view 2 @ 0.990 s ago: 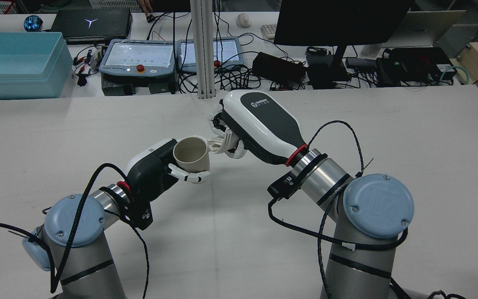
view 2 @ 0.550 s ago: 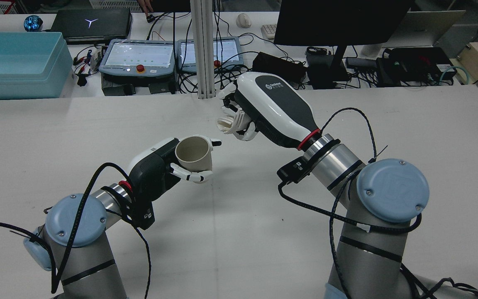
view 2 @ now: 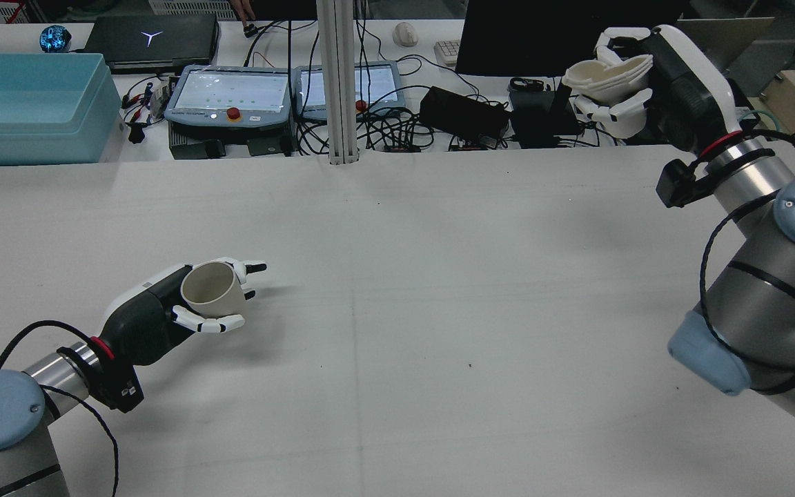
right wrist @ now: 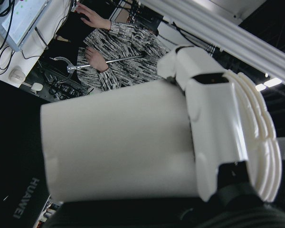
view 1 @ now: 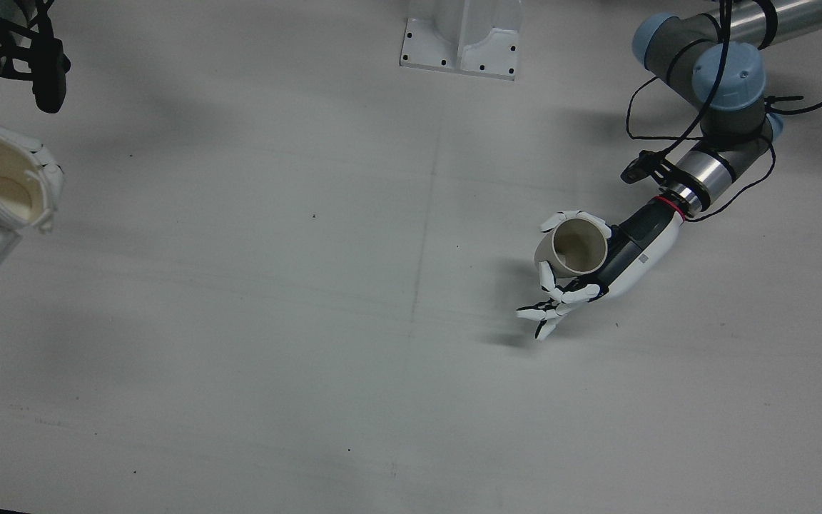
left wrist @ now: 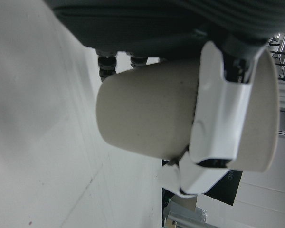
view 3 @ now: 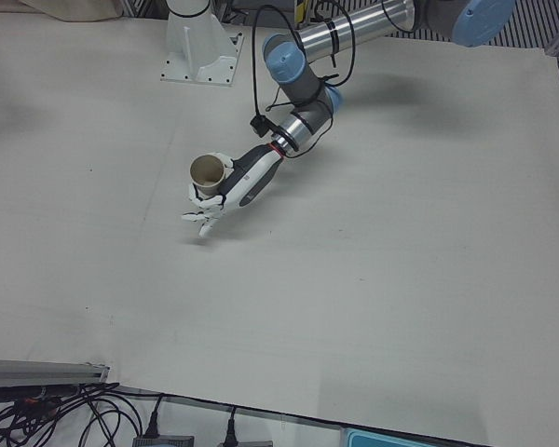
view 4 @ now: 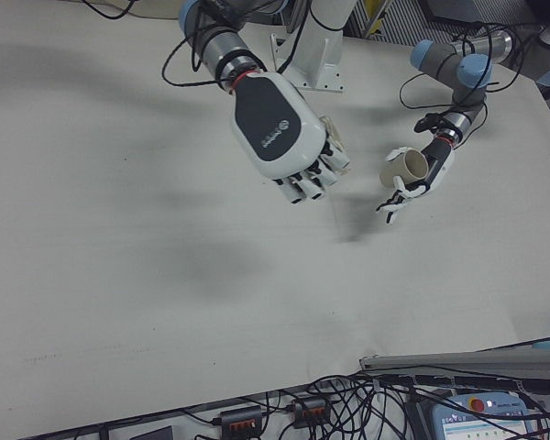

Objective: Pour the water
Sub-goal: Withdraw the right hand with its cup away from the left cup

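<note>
Holding cups well apart: left hand [view 2: 163, 310] clamped on beige cup [view 2: 210, 290], upright, low over table [view 2: 397, 345] at 9 o'clock in rear view. Right hand [view 2: 653, 76] clamped on white cup [view 2: 601, 77], raised at 2 o'clock. Judged: pour apparently done; set-down remaining.

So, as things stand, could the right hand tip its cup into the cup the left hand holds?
Probably not from here. The right hand holds its cup high at the table's far right, while the left hand holds the other cup low on the left side. Nothing lies between them, but the arm would have to swing back.
</note>
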`<state>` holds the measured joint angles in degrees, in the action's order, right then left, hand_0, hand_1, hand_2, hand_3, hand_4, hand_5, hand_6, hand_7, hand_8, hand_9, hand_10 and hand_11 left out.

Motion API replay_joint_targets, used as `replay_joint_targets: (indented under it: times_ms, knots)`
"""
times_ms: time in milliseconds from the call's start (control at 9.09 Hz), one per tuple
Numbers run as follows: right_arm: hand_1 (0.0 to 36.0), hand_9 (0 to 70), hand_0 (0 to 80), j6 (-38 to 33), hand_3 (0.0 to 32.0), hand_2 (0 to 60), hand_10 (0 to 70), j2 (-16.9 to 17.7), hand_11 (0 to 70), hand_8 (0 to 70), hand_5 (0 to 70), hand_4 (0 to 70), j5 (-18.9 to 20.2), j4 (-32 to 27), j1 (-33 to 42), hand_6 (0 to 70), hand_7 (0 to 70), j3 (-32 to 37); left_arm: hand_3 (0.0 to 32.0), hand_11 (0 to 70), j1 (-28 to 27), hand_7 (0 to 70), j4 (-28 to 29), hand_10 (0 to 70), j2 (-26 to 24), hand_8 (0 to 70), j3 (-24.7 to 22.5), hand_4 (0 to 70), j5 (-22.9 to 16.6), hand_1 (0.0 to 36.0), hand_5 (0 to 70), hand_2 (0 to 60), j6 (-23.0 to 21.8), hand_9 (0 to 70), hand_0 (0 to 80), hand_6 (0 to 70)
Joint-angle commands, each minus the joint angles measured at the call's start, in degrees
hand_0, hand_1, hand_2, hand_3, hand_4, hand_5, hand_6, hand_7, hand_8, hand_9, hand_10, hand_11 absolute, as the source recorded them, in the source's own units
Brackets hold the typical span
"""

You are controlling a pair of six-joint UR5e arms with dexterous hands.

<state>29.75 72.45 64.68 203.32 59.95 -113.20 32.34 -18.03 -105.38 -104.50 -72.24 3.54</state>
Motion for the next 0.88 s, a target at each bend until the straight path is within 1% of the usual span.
replay_joint_targets:
  times_ms: [0,110,220,330,440,550,660,770]
  knots:
    - [36.0,66.5,80.0,-11.0,0.0,60.0,51.9,8.64,70.0,50.9,70.0,48.1,3.7,-11.32,6.57,69.5,70.0,6.66,0.0,12.4,7.0,22.1,11.14,6.7,11.64,1.7,1.05,58.8,-3.86,36.0,70.0,60.0,0.41,3.0,63.8,13.2]
    - [36.0,67.3,80.0,-13.2,0.0,60.0,53.0,10.85,70.0,51.5,70.0,46.5,4.13,-18.68,7.45,69.2,70.0,11.55,0.0,13.1,10.6,22.7,13.7,7.2,14.3,2.0,0.96,61.7,-5.18,36.0,70.0,60.0,0.68,3.1,63.3,13.8]
    - [36.0,68.7,80.0,-15.05,0.0,60.0,54.5,10.96,70.0,52.4,70.0,45.1,7.79,-26.32,9.98,69.1,70.0,18.56,0.0,13.3,12.99,23.4,16.16,7.4,16.85,2.3,1.22,63.1,-5.45,36.0,70.0,60.0,1.11,3.2,65.0,14.3]
    - [36.0,68.8,80.0,-15.76,0.0,60.0,54.6,10.96,70.0,52.6,70.0,45.8,8.96,-31.62,11.05,69.5,70.0,25.5,0.0,13.4,14.49,23.9,17.66,7.4,19.66,2.5,1.31,63.4,-5.46,36.0,70.0,60.0,1.38,3.3,65.9,14.6]
    - [36.0,67.5,80.0,-15.86,0.0,60.0,54.2,10.96,70.0,51.7,70.0,45.5,8.97,-35.67,11.15,69.4,70.0,31.49,0.0,12.8,16.25,23.9,18.72,7.1,20.82,2.4,1.31,62.3,-5.46,36.0,70.0,60.0,1.47,3.3,63.0,14.2]
    - [36.0,68.1,80.0,-16.03,0.0,60.0,54.2,10.79,70.0,52.3,70.0,45.8,8.8,-41.19,11.06,70.0,70.0,40.6,0.0,12.6,18.61,24.1,19.78,7.0,21.87,2.4,1.31,61.1,-5.46,36.0,70.0,60.0,1.82,3.4,62.1,13.9]
    - [36.0,68.8,79.7,-15.77,0.0,60.0,55.0,10.44,70.0,52.9,70.0,44.2,8.45,-50.04,10.89,70.0,70.0,51.22,0.0,12.2,19.86,23.9,20.14,6.9,22.58,2.4,1.49,60.2,-5.46,36.0,70.0,60.0,1.82,3.4,60.3,13.4]
    - [36.0,70.0,71.4,-15.6,0.0,60.0,56.4,8.35,70.0,54.2,70.0,39.1,8.01,-56.56,10.71,69.1,70.0,61.59,0.0,12.0,20.65,24.0,21.62,6.7,24.41,2.3,1.49,60.4,-5.46,36.0,70.0,60.0,2.26,3.4,60.3,13.3]
